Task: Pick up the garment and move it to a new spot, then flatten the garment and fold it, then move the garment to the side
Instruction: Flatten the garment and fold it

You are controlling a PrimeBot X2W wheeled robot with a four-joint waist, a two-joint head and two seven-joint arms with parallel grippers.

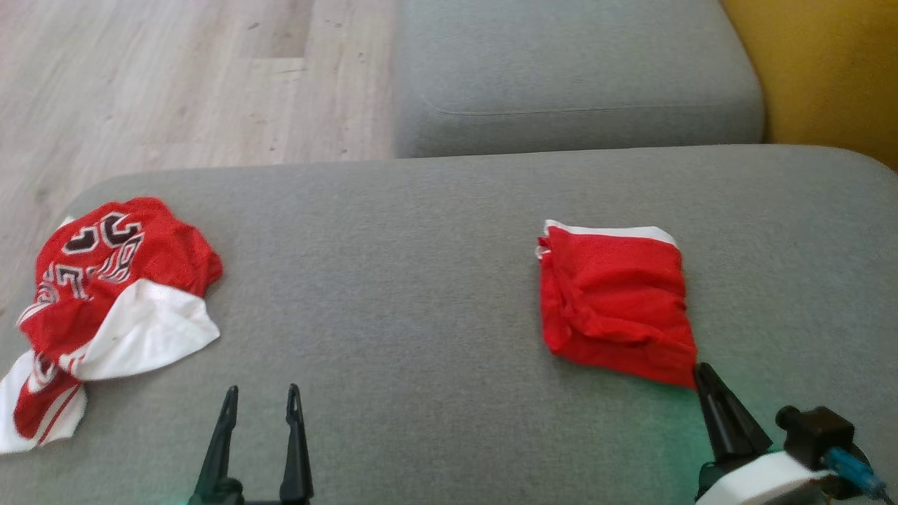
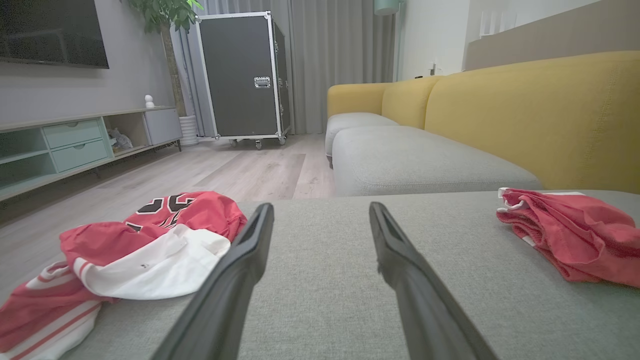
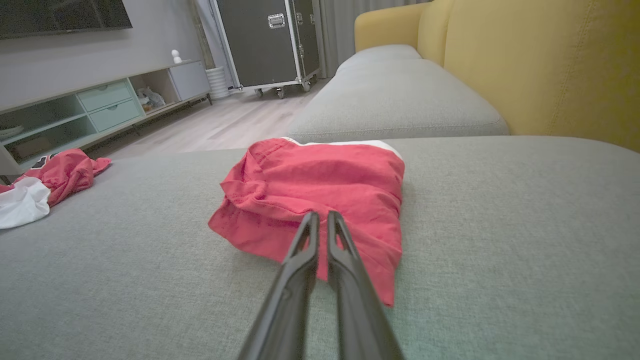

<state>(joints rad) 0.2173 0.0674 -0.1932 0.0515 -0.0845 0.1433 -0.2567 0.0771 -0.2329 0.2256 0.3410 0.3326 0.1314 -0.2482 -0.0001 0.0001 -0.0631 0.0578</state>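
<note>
You are viewing the folded red garment (image 1: 614,301) lying on the right of the grey cushion (image 1: 393,280), well apart from a crumpled red-and-white jersey (image 1: 112,294) at its left edge. Your right gripper (image 3: 322,220) is pointing over the garment's near corner, fingers almost pressed together; whether they are pinching cloth cannot be told. Your left gripper (image 1: 261,396) is hovering over bare cushion, fingers spread.

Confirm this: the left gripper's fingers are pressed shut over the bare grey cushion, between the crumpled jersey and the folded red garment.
Not right. The left gripper stands open, fingers spread wide, as the left wrist view shows. The rest holds: it is over the bare grey cushion, between the crumpled jersey and the folded red garment.
</note>
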